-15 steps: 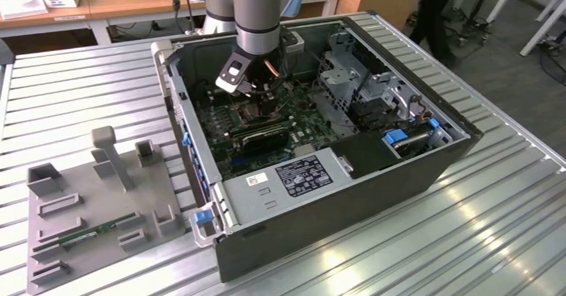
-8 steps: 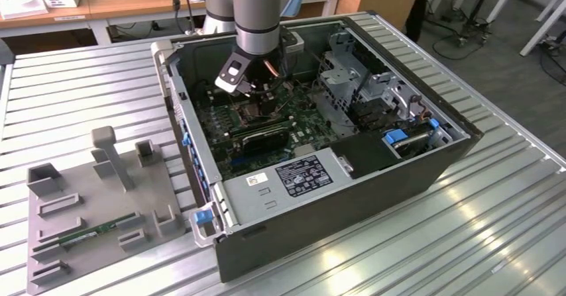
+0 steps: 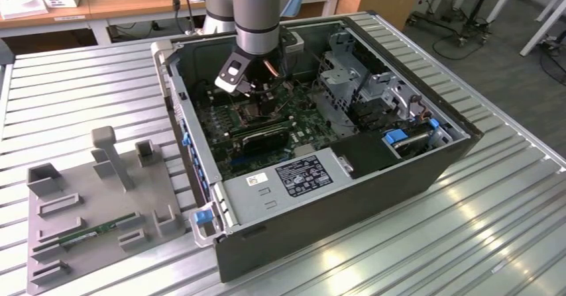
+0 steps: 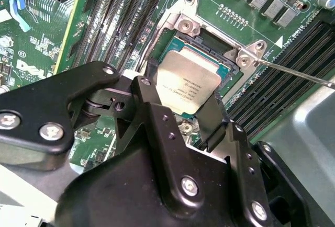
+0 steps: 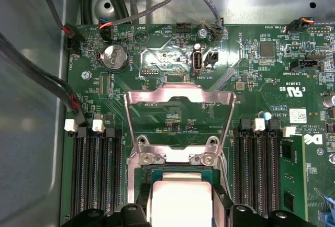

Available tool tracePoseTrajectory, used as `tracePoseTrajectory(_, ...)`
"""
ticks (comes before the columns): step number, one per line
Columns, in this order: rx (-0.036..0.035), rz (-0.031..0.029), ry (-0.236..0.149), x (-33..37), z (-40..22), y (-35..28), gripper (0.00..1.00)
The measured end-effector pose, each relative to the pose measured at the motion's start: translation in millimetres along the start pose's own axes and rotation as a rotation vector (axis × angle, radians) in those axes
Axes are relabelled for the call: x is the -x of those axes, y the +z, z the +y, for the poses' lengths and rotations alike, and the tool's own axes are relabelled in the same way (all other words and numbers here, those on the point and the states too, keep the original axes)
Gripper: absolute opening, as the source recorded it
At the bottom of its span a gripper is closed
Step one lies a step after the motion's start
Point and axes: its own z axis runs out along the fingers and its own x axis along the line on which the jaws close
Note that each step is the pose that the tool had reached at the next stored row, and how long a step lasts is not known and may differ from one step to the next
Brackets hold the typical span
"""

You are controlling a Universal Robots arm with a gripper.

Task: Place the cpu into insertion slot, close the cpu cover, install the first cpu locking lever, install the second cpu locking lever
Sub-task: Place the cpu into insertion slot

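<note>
Second wrist view: the gripper [image 4: 182, 95] clamps the cpu [image 4: 186, 78], apparently seated in the insertion slot [image 4: 209, 41]; a locking lever [image 4: 293, 72] beside the slot lies unlatched; first wrist view: the cpu cover [image 5: 178, 95] stands open.

cpu [image 4: 183, 83]: silver-tan, level at insertion slot [image 4: 226, 70] | cpu cover [image 5: 180, 97]: open, flipped back

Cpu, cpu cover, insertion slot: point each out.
cpu [image 4: 188, 83], second wrist view, middle of its metal face.
cpu cover [image 5: 180, 96], first wrist view, free-end cross bar of the open frame.
insertion slot [image 4: 208, 40], second wrist view, dark socket edge beside the cpu.
</note>
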Motion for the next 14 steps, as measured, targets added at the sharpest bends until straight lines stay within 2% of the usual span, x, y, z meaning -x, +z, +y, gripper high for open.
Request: tracePoseTrajectory(14,0.0001,0.0002,0.0,-0.9,-0.3,0.0,0.54)
